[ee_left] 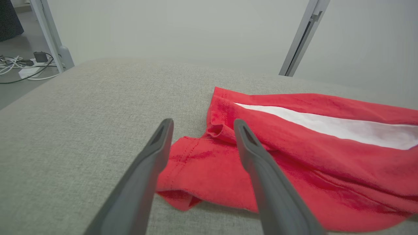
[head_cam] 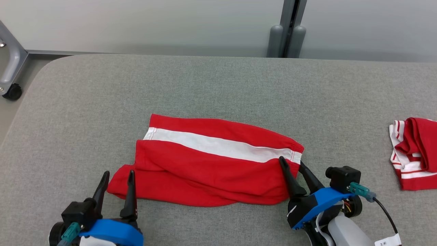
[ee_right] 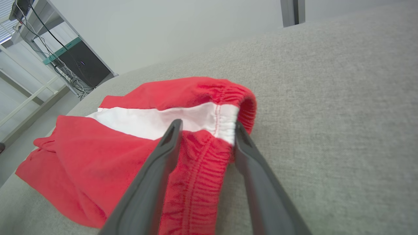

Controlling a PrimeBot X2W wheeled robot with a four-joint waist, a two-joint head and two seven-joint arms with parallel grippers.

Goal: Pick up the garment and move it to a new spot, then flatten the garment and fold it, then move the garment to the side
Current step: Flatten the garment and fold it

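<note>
The red shorts (head_cam: 205,171) lie mid-way across the grey worktop (head_cam: 218,85), and I judge them soft, light and floppy. My left hand (head_cam: 118,172) gapes empty at the leg hem (ee_left: 183,163). My right hand (head_cam: 291,160) straddles the elastic waistband (ee_right: 209,153), fingers apart, nothing pinched yet; it looks the firmest place to grip.

The garment is a pair of red shorts (head_cam: 205,171) with a broad white stripe (head_cam: 218,145) running along its length. It lies flat on the grey fabric-covered table (head_cam: 218,85), near the middle, long axis left to right and slightly slanted. The gathered elastic waistband (ee_right: 225,89) forms the right end. At the left end a stitched leg hem (ee_left: 196,153) juts out low. It appears folded double; the front edge is wrinkled.
</note>
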